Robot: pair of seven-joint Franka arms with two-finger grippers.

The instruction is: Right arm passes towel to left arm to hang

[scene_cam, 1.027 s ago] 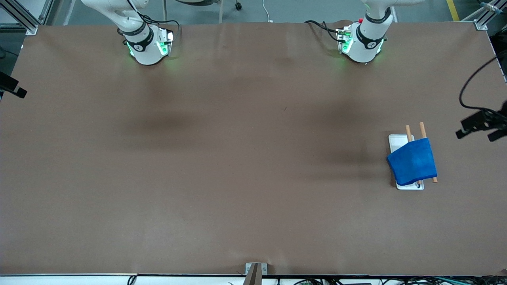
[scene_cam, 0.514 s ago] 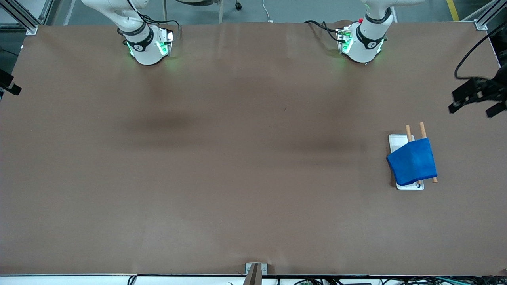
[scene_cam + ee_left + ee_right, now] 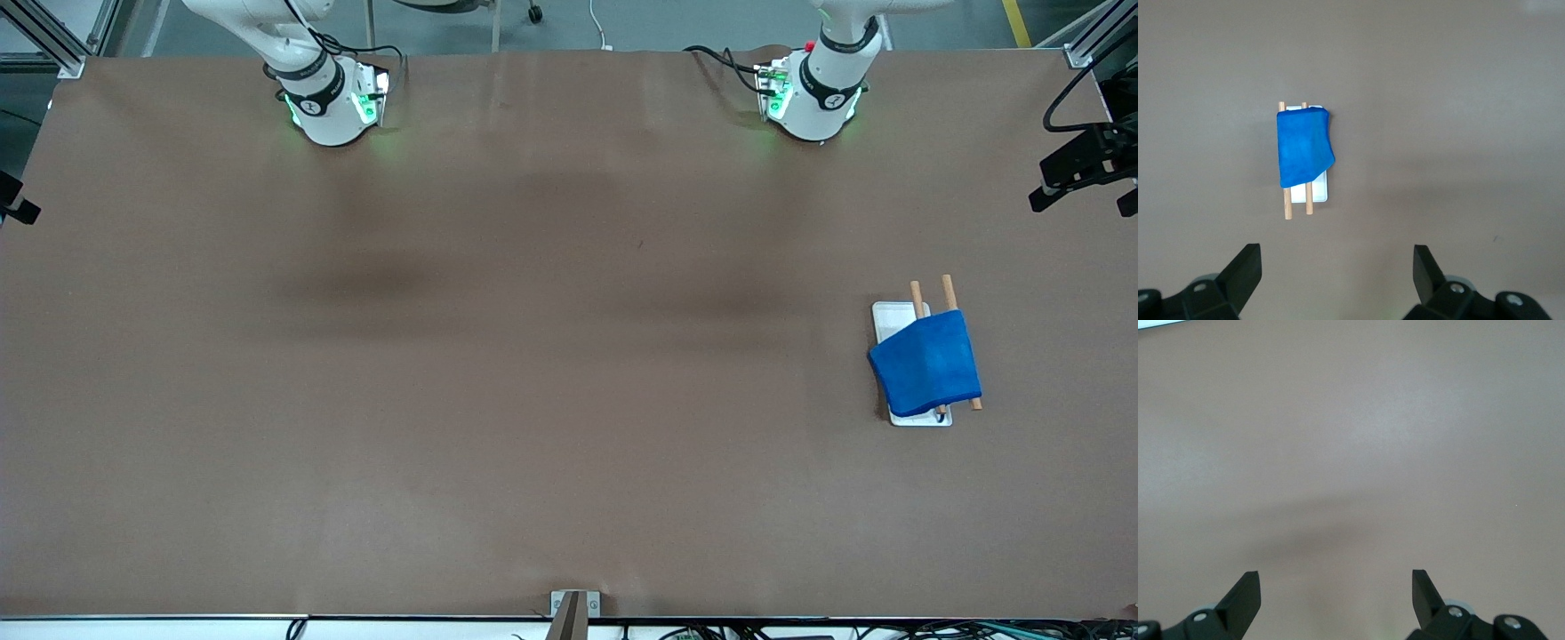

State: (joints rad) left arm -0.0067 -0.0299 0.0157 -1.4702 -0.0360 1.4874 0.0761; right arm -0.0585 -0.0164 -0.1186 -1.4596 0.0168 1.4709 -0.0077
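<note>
Front view, towel: we see the small bright blue fluffy cloth (image 3: 926, 363) draped over two parallel wooden rods (image 3: 949, 292), toward the left arm's end of the table.
Towel from the left wrist: we see the same blue cloth (image 3: 1303, 147) folded over the two rods (image 3: 1288, 203), one lower corner hanging a little past the others; no gripper touches it.
Rack: we make out a white rectangular base plate (image 3: 892, 319) under the rods, whose bare ends stick out from both edges of the towel; it lies flat on the table.
Table: we see a wide brown matte tabletop (image 3: 533, 356), with soft shadows across its middle.
Left gripper: we find the black two-finger left gripper (image 3: 1086, 169) up in the air at the table's edge on the left arm's end; in its wrist view the left gripper (image 3: 1337, 270) is spread wide with nothing between the fingers, and the towel is well apart from it.
Right gripper: we see only a dark part of it at the frame edge in the front view; in its wrist view the right gripper (image 3: 1335, 593) hangs over bare brown table, fingers parted wide and holding nothing.
Arm bases: we see the two white bases (image 3: 331, 98) glowing green at the table edge farthest from the front camera.
</note>
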